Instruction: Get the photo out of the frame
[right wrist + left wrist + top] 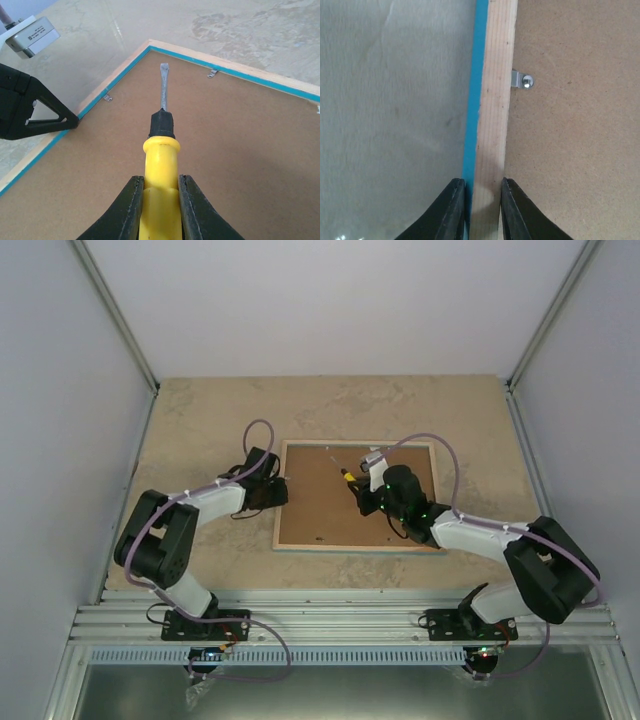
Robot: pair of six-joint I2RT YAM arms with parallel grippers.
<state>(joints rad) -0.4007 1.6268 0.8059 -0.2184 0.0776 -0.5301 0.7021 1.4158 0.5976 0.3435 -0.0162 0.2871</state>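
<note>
The frame (360, 444) lies face down on the table, its brown fibreboard backing (320, 510) facing up. The photo is hidden under that backing. My left gripper (280, 490) straddles the frame's left rail (492, 100), one finger by the turquoise outer edge and the other by the wooden inner side, not yet shut on it (483, 187). My right gripper (362, 490) hovers over the backing, shut (161, 182) on the yellow handle of a flat-blade screwdriver (161, 150). The blade points toward the frame's far left corner (150, 44).
Small metal clips hold the backing: one (522, 80) just ahead of the left fingers, others (106, 98) (213, 73) near the far corner. The beige stone-pattern table (200, 420) surrounds the frame. White enclosure walls stand on three sides.
</note>
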